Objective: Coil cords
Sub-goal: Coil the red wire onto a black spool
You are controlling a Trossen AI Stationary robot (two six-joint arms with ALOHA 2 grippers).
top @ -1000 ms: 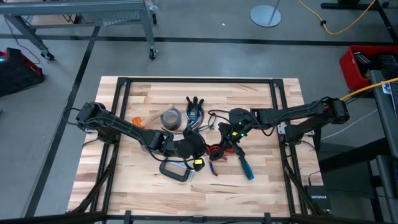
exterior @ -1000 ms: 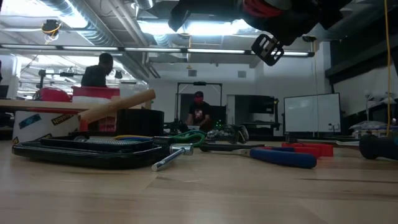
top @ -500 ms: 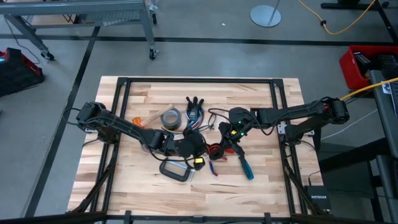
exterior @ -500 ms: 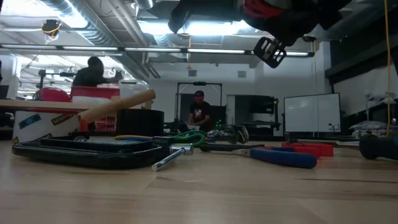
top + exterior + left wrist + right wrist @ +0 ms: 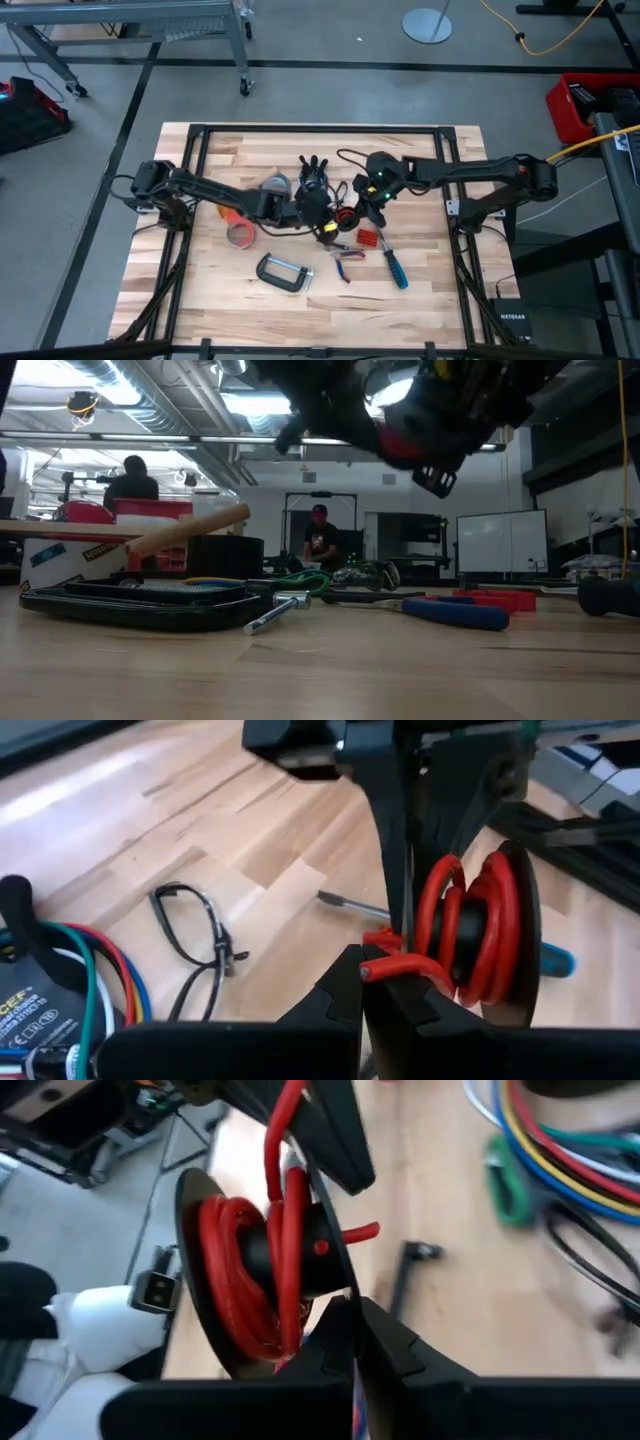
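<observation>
A red cord (image 5: 470, 935) is wound in several turns around the hub of a black spool (image 5: 515, 945), with one loose end (image 5: 395, 965) sticking out past the windings; in the high view the spool and its red coil (image 5: 346, 217) sit above the middle of the table (image 5: 200, 290), right between the two arms' ends. The left gripper (image 5: 322, 215) reaches in from the left and meets the spool on one side, the right gripper (image 5: 368, 205) comes in from the right and meets it on the other; in each wrist view that arm's dark fingers (image 5: 345, 1335) lie narrowed together against the spool's flange, though I cannot tell for sure whether either one actually clamps it. A strand of the red cord (image 5: 282, 1140) runs up from the spool past the right arm's finger. Just beside the left gripper lies the bundle of other cords (image 5: 312, 180), green, blue, red and white, and a thin black cord (image 5: 200, 935) loops loose on the wood. Nearer the table's front edge lie a blue-handled screwdriver (image 5: 393, 263), a C-clamp (image 5: 282, 273) and a red tape roll (image 5: 241, 233)
</observation>
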